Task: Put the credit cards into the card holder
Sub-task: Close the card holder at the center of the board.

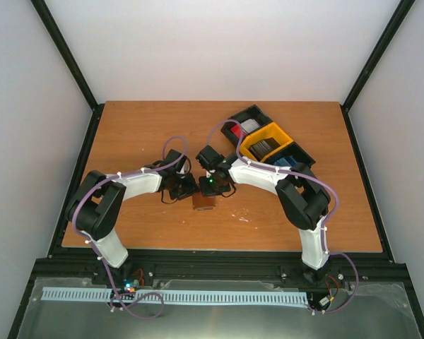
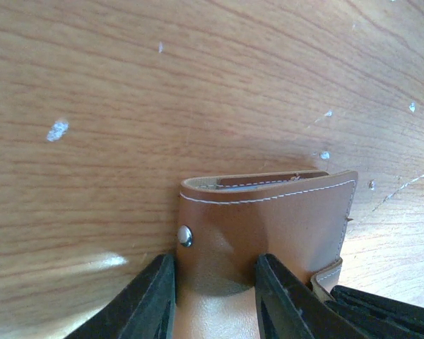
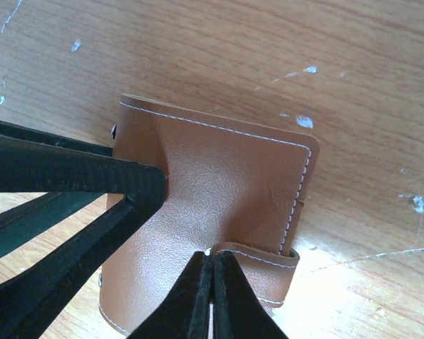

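Observation:
The brown leather card holder point(image 1: 203, 202) lies folded on the table between both arms. My left gripper point(image 2: 213, 265) is part open at the card holder point(image 2: 283, 212) near its snap stud, one finger at its edge and the other denting its face. That finger point(image 3: 92, 176) also shows in the right wrist view. My right gripper point(image 3: 212, 254) is shut on the tip of the tab clasp point(image 3: 258, 258) of the card holder point(image 3: 226, 169). The credit cards sit in the tray: red/white point(image 1: 249, 127), dark grey point(image 1: 265, 146) and blue point(image 1: 286, 161). Neither gripper holds a card.
The black-and-yellow three-compartment tray point(image 1: 297, 145) stands at the back right, just behind my right arm point(image 1: 268, 176). Bare wooden tabletop point(image 1: 141, 127) lies to the left and back. Black frame rails border the table.

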Controlling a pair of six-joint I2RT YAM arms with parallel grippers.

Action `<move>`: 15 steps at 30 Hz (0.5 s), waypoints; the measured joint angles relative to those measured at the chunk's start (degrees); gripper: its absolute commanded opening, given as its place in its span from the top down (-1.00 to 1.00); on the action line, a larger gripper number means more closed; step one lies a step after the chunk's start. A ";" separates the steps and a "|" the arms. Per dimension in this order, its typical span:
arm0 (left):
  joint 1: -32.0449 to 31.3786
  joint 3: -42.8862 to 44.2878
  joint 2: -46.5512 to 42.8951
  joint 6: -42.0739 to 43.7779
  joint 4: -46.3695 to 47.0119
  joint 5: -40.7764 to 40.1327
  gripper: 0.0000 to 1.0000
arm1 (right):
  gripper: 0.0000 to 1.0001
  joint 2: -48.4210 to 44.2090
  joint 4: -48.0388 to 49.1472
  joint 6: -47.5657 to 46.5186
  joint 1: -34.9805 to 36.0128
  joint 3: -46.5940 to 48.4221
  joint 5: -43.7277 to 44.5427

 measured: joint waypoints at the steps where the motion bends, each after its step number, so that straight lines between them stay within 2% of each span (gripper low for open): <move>1: 0.00 0.00 0.00 0.00 0.00 0.00 0.33 | 0.94 0.00 -0.02 -0.20 0.00 0.02 0.00; 15: 0.00 0.00 0.00 -0.02 0.00 0.00 0.34 | 0.94 1.62 -2.23 -1.53 0.00 2.25 0.09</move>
